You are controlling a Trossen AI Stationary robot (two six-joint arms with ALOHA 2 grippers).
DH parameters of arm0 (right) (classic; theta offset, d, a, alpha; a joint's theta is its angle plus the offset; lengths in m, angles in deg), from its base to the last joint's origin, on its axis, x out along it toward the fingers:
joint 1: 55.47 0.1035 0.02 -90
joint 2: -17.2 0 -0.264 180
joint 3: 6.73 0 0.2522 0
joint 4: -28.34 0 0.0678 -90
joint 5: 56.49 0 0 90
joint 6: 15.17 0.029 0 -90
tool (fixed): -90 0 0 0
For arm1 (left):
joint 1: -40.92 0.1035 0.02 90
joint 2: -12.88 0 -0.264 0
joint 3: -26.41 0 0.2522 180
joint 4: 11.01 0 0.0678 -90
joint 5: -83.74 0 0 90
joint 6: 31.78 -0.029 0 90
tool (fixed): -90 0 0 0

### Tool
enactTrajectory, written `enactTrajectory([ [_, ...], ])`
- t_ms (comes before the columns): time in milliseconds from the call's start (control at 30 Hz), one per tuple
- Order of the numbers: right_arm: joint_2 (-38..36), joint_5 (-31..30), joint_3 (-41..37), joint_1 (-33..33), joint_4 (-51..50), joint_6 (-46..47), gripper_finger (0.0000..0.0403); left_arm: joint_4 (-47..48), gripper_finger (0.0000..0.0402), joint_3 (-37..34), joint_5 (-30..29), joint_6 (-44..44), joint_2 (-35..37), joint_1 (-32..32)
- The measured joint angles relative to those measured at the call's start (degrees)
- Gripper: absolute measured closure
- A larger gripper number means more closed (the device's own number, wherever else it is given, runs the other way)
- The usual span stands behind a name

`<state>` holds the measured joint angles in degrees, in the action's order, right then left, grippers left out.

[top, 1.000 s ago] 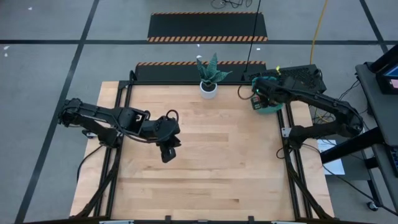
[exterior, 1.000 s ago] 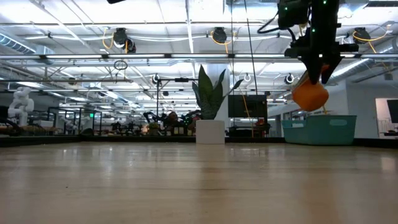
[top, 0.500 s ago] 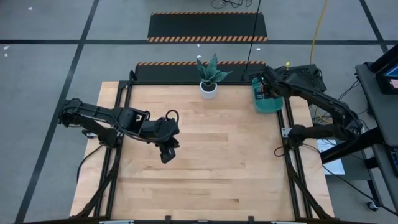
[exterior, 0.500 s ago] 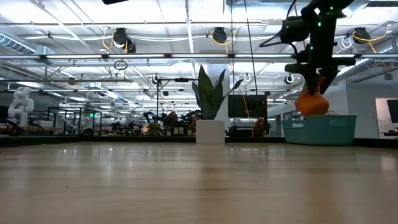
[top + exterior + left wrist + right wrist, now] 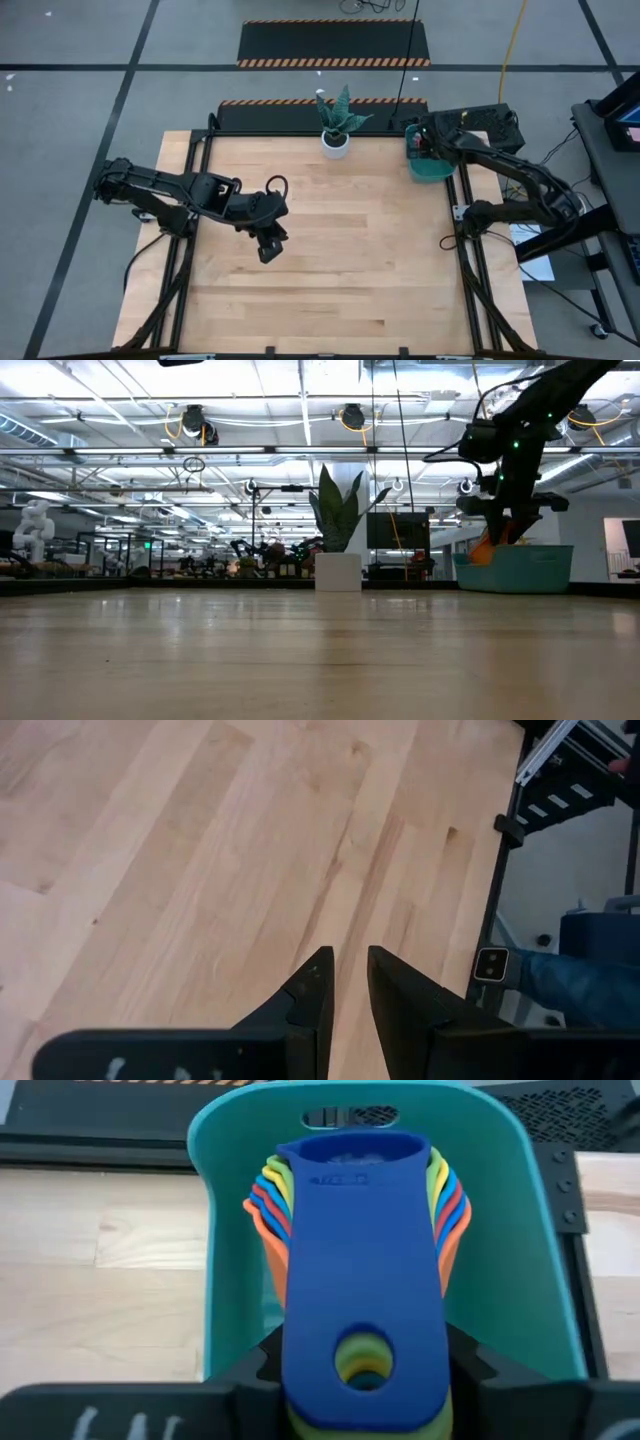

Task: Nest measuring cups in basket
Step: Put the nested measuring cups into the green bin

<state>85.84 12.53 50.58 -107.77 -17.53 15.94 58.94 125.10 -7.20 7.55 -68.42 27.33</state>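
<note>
The measuring cups are nested in one stack, a dark blue handle on top and orange, red, yellow, green and light blue rims fanning out beneath. My right gripper is shut on this stack over the teal basket at the table's far right corner. In the low view the orange bottom cup dips behind the basket's rim. My left gripper hovers above the bare table left of centre. Its fingers stand a narrow gap apart with nothing between them. My right gripper pinches the stacked handles by their two long edges, near the free end with the hanging hole. One finger is on each side. The fingers slant down from above and lie across the handles. The bowls point away and downward into the basket, with the stack tilted.
A white pot with a green plant stands at the far edge, left of the basket. Bare wooden tabletop spreads between the two arms. Black frame rails run along the table's sides.
My right gripper has gone down and toward the table's far edge with the cup stack. The orange bottom cup, which hung clear above the basket, now sits partly behind its rim. The wrist has tipped and rolled on the way.
</note>
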Motion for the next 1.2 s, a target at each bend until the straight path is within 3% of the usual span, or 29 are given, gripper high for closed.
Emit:
enactTrajectory([
  [800, 4.0, 2.9, -1.5, 0.0, -2.3, -1.6, 0.0282, 0.0, 0.0334, 0.0, 0.0, -0.4, 0.0, 0.2],
  [1200, 4.0, 4.8, -1.5, 3.0, -6.6, 3.8, 0.0282, 0.0, 0.0334, 0.0, 0.0, -1.5, 0.0, 0.2],
])
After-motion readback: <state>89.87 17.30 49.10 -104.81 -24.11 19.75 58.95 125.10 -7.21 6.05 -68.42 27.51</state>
